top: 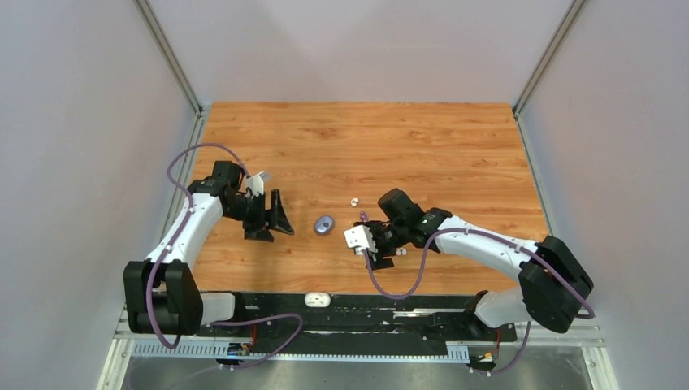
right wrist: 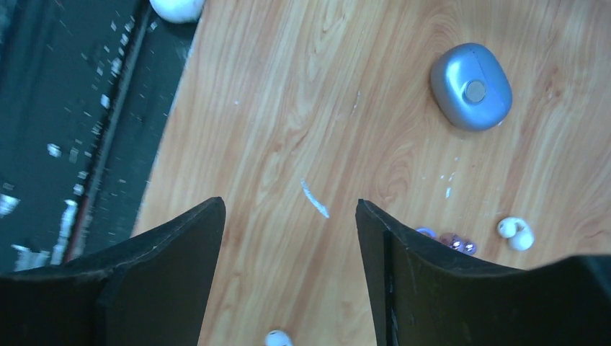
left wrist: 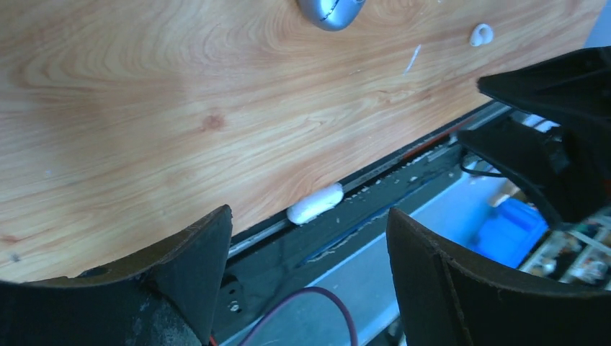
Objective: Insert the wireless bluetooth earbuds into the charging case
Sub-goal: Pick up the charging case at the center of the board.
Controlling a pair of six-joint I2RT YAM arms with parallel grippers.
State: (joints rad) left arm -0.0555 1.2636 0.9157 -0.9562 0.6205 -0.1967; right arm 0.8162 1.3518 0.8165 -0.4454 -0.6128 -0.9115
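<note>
**A:** What is carried on the bench (top: 366, 138), largest first?

**B:** Two arms are reached over it. The left gripper (top: 270, 221) is held spread and empty. The right gripper (right wrist: 288, 209) is spread too, with nothing pinched. Between them a blue-grey case (right wrist: 471, 86) is laid flat, ahead of the right gripper and off to one side, its long axis roughly across the fingers' line. A white case (left wrist: 315, 204) is parked on the black rail (top: 422, 305), ahead of both grippers.

**A:** And the earbuds?

**B:** None are seated. The purple buds (right wrist: 458, 244) are seen just outside the right gripper's case-side finger, with a white bud (right wrist: 516, 233) just beyond them. A second white bud (right wrist: 277, 337) lies between the fingers, close under the wrist. The right arm is judged nearer; the buds are too small for an axis to be told.

**A:** What stands in the way?

**B:** The blue-grey lid appears shut, so it is judged to need opening first. The purple buds could be knocked by that finger.
</note>
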